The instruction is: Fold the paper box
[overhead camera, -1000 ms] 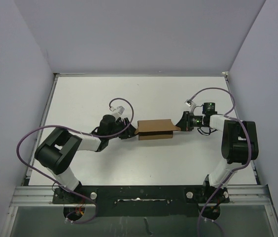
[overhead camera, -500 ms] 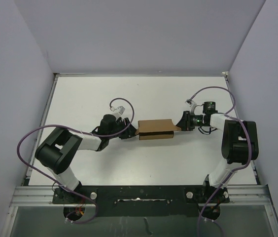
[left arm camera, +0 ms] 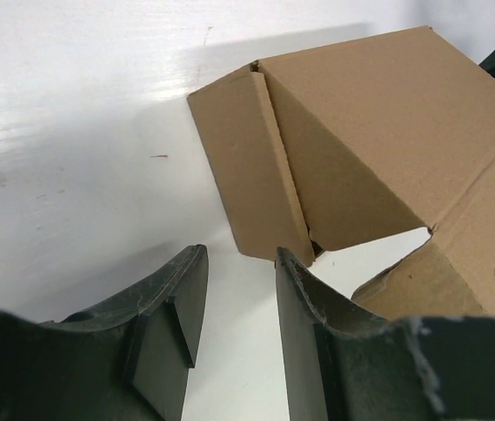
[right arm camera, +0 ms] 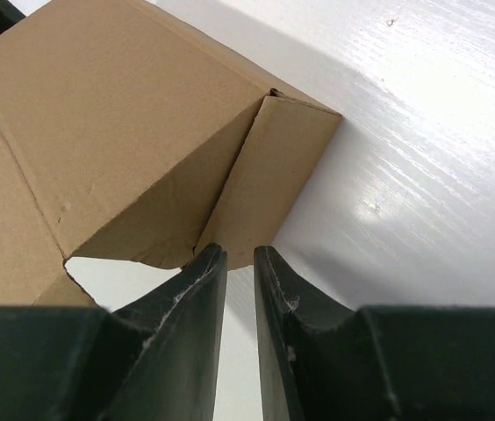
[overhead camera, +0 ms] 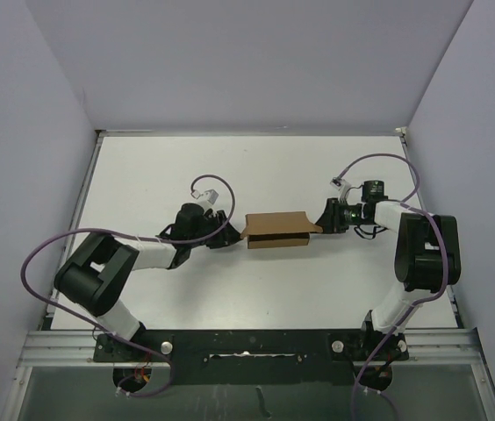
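Note:
The paper box [overhead camera: 276, 230] is a brown cardboard piece lying in the middle of the white table, partly folded up, with an end flap at each side. My left gripper [overhead camera: 230, 235] sits at its left end. In the left wrist view this gripper [left arm camera: 240, 254] is open, with nothing between the fingers, and its right fingertip [left arm camera: 284, 260] is at the lower edge of the left flap [left arm camera: 246, 167]. My right gripper [overhead camera: 319, 224] sits at the box's right end. In its wrist view that gripper [right arm camera: 239, 252] is open by a narrow gap, just short of the right flap [right arm camera: 274, 175].
Pale purple walls [overhead camera: 19, 132] close in the table [overhead camera: 160, 167] on three sides. A metal rail [overhead camera: 247, 351] with both arm bases runs along the near edge. Purple cables [overhead camera: 54, 246] loop beside each arm.
The left arm's elbow has shifted slightly left and its gripper has eased a little back from the box. The right arm and the box have hardly moved.

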`<state>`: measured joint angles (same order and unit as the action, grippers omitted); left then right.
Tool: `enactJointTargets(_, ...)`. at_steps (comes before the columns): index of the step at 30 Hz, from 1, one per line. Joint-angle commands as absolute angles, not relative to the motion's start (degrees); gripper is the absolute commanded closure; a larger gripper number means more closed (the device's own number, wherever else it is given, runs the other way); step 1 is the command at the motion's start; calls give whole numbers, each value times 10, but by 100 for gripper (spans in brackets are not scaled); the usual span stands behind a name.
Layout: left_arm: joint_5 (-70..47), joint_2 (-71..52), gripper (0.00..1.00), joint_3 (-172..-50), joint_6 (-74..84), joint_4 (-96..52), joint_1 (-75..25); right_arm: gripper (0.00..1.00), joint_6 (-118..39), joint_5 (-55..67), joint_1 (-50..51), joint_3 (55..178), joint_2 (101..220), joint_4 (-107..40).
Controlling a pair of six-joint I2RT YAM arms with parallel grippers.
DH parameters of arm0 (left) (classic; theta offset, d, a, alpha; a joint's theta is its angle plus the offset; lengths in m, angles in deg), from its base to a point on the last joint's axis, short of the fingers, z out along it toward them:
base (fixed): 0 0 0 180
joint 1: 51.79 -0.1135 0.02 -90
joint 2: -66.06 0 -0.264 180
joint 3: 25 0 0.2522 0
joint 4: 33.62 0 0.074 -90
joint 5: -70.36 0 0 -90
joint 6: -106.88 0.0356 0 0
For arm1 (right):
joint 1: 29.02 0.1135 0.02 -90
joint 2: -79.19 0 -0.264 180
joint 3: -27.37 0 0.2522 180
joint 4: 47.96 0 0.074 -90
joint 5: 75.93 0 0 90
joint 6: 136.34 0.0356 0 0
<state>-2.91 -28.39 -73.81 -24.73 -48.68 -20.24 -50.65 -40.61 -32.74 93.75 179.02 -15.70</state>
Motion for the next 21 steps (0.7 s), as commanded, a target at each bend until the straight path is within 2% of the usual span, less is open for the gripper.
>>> enactJointTargets(1,-57,-214,65,-731,-228,-472,-210,79,-518,-415,-333,960,1758,-157)
enactJointTargets(6,-81,-151,64,-727,-215,-442,-211,80,-516,-443,-334,956,1751,-165)
enactJointTargets(10,-71,-129,54,-742,-210,-437,-211,78,-517,-453,-334,956,1755,-164)
enactJointTargets(15,-47,-153,43,-784,-203,-423,-202,73,-519,-455,-331,959,1764,-161)
enactJointTargets(21,-24,-205,38,-824,-199,-424,-192,69,-522,-449,-323,961,1779,-160)
